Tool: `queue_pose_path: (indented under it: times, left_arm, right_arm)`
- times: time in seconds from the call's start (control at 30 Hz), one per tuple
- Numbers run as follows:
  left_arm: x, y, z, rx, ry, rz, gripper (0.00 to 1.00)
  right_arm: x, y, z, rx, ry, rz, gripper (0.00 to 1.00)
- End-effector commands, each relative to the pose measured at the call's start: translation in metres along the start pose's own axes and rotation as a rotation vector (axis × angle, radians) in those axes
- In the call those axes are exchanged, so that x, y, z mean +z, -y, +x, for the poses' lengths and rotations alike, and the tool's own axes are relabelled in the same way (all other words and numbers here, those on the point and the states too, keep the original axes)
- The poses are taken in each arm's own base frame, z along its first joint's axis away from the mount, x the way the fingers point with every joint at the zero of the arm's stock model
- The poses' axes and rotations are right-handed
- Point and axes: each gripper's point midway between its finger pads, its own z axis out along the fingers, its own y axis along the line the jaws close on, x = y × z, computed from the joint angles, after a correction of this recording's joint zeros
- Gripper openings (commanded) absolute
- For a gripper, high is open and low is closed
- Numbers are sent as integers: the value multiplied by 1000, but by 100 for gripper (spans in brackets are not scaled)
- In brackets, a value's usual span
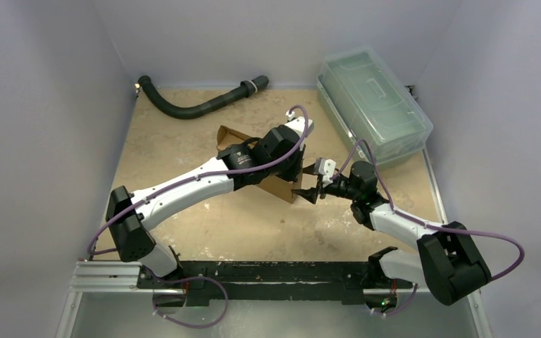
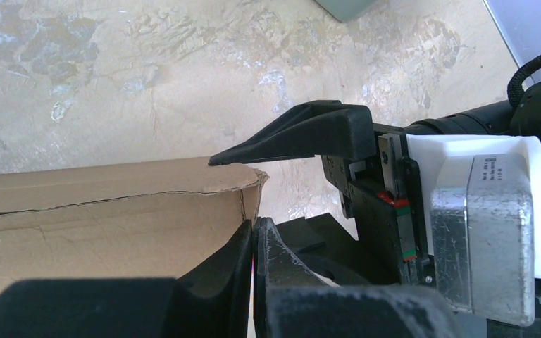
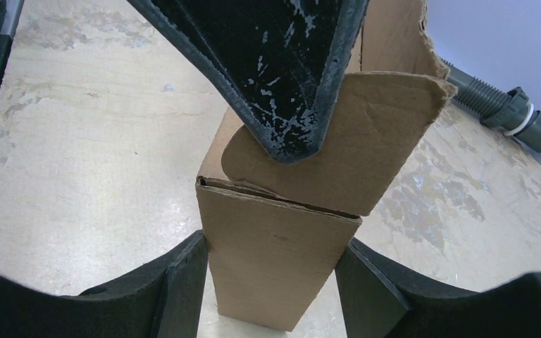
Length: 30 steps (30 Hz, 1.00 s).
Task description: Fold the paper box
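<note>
- Near the middle of the table [image 1: 183,169], found the paper box [image 1: 280,186], partly folded and mostly hidden under the wrist of the left arm [image 1: 204,179].
- Saw the right gripper [image 1: 308,191] at the box's near-right end, jaws spread wide and clamped across the upright end wall, one finger [image 3: 176,282] pressed against each side edge.
- From the left wrist view, caught that gripper's upper fingertip resting on the top edge of the cardboard at the corner.
- Noted the left gripper [image 2: 255,224] closed tight, fingers pressed together with nothing between them, pointing down just beside that same corner.
- From the right wrist view, saw its tip over a rounded flap standing above and behind the clamped end wall; could not tell touching from just in front.
- Could not judge the folding of the rest; made out one flap sticking up at the far-left end.
- Spotted a hose [image 1: 197,109] lying along the far edge and a plastic bin [image 1: 373,105] in the far right corner, both well apart from the box.
</note>
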Motion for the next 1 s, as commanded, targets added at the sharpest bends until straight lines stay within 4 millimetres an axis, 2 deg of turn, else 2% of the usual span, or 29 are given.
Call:
queue_pose_path:
  times: [0.0,0.87,0.97]
  left_arm:
    - [-3,1,-15,14,31,12,0]
    - [3,-7,12,28,-12,13,0]
    - [1,-8,11,37,-6,10,0]
  right_arm:
    - [3,-2,-8,-23,16,-30,54]
    - [3,-4,-6,-18,12,-42,54]
    - [4,-5,-5,-16,10,-44,54]
